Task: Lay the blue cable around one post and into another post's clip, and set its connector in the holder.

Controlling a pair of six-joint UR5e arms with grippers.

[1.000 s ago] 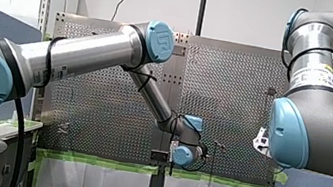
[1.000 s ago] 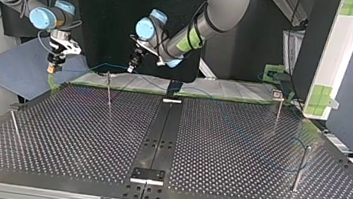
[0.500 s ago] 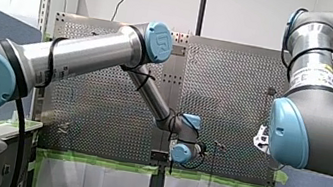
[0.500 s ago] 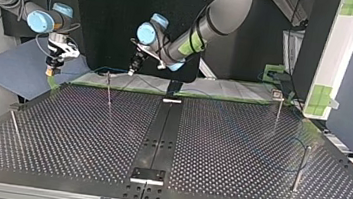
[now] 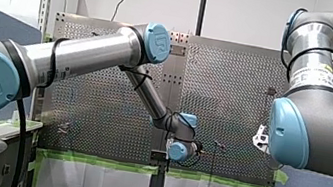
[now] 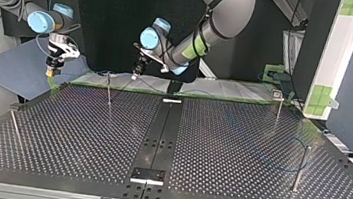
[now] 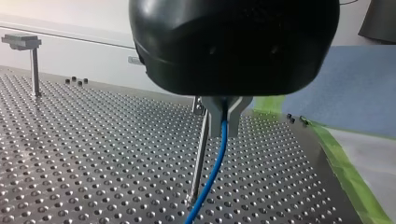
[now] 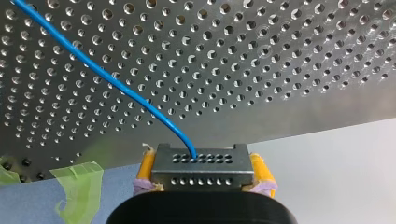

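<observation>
Beside the post (image 7: 198, 158), my left tool (image 7: 224, 130) pinches the cable (image 7: 212, 177), not yet clipped; my right tool (image 8: 203, 161) clamps the connector (image 8: 201, 176), not yet seated.

We see a perforated table (image 6: 85, 134), a black strip (image 6: 160, 133) down its middle, green tape (image 7: 348, 172) edging it, a blue sheet (image 6: 17, 69) beside it.

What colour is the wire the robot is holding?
Blue. The cable shows best in the right wrist view, running into the connector.
</observation>
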